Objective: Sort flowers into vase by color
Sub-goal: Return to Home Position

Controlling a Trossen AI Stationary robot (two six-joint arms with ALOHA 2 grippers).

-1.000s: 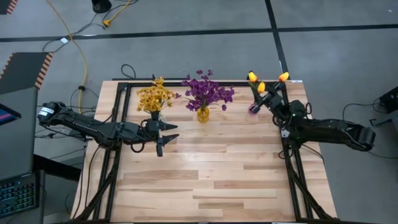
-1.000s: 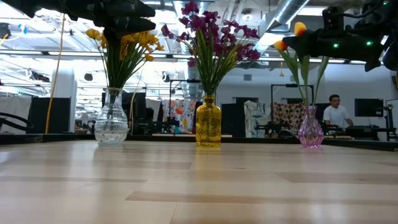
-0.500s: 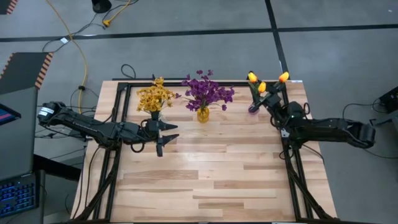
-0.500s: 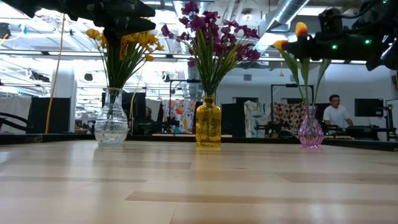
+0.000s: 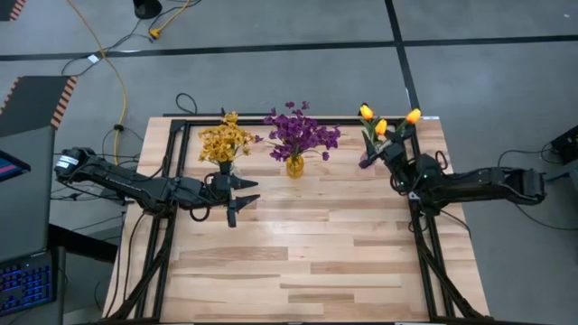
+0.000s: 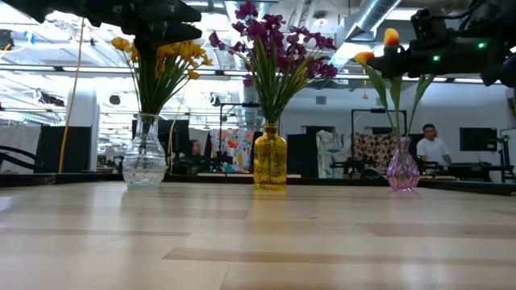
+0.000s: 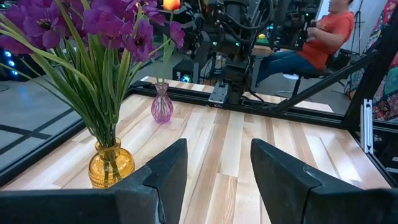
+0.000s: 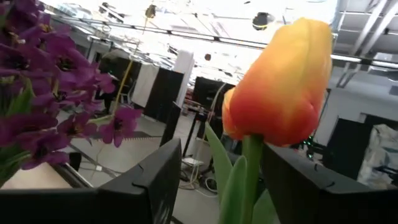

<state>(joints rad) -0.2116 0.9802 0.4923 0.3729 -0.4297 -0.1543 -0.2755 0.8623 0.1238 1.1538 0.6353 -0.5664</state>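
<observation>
Three vases stand along the table's far side. A clear glass vase (image 5: 224, 168) (image 6: 144, 159) holds yellow small-blossom bunches (image 5: 224, 141). An amber vase (image 5: 295, 168) (image 6: 270, 161) holds purple flowers (image 5: 300, 132). A pink vase (image 5: 367, 160) (image 6: 402, 169) holds three orange-yellow tulips (image 5: 380, 126). My right gripper (image 5: 386, 147) (image 8: 221, 180) is open, raised at the tulips, its fingers on either side of one tulip's stem below the bloom (image 8: 283, 81). My left gripper (image 5: 242, 199) (image 7: 217, 168) is open and empty, just near of the clear vase. My right gripper stands open with a tulip's stem (image 8: 249, 171) between its fingers, close to one finger (image 8: 298, 186). Whether that finger touches the stem, I cannot tell. The tulip stands upright in the pink vase.
Bare wooden table top (image 5: 307, 244) stretches from the vases to the near edge. A black frame (image 5: 176, 162) runs along the table's sides. People sit in the room beyond the table (image 6: 429, 147) (image 7: 323, 31).
My right arm has shifted a little at the tulips, and in the low view its gripper has drawn back slightly off the lower tulip bloom, which now shows more. The vases, the flowers and my left arm have kept still.
</observation>
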